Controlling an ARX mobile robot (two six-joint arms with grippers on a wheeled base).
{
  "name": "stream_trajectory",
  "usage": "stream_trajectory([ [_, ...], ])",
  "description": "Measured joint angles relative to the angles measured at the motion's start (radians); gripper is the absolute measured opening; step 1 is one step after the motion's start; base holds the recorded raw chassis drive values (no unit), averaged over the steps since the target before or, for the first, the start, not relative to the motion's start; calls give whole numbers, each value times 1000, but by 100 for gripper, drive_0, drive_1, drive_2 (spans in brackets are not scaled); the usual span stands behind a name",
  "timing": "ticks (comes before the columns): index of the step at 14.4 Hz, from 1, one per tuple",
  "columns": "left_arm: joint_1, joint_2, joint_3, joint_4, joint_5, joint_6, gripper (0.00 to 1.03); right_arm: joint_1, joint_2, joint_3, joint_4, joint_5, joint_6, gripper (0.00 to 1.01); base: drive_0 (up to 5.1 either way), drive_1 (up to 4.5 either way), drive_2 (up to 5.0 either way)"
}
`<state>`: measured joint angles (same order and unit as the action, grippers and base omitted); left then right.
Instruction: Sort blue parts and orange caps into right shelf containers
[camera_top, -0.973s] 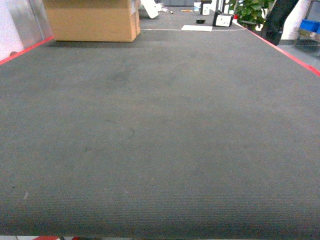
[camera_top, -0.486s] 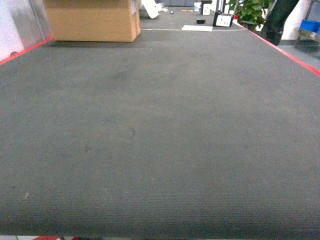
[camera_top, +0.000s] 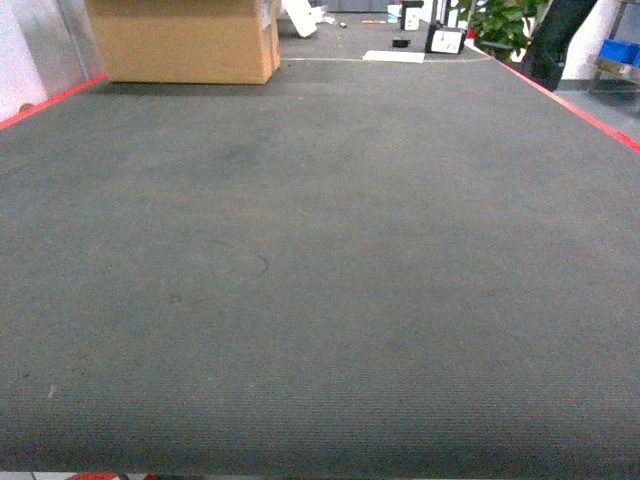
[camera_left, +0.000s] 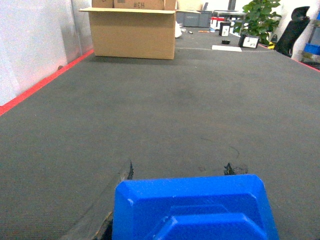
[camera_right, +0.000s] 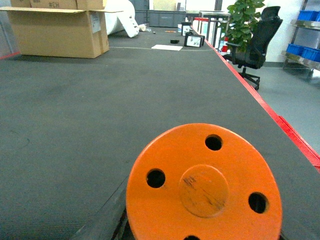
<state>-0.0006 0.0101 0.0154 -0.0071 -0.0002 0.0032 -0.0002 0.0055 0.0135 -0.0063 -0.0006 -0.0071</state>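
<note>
filling the bottom of the left wrist view, a blue part (camera_left: 192, 207) was seen close to the lens above the grey mat (camera_left: 165, 115) — the left claw's jaws were hidden, so whether it was pinched could not be told. an orange cap (camera_right: 202, 182) with round holes was seen likewise in the right wrist view, the right claw's state not shown. a cardboard box (camera_top: 185, 40) was set at the mat's far left. blue crates (camera_right: 306, 16) were glimpsed on a shelf far right — well apart.
</note>
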Motion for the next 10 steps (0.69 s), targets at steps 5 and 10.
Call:
stream_trajectory([
  [5, 0, 0, 0, 0, 0, 0, 44, 0, 0, 0, 0, 0, 0, 44, 0, 0, 0],
  [10, 1, 0, 0, 0, 0, 0, 44, 0, 0, 0, 0, 0, 0, 44, -114, -114, -114],
])
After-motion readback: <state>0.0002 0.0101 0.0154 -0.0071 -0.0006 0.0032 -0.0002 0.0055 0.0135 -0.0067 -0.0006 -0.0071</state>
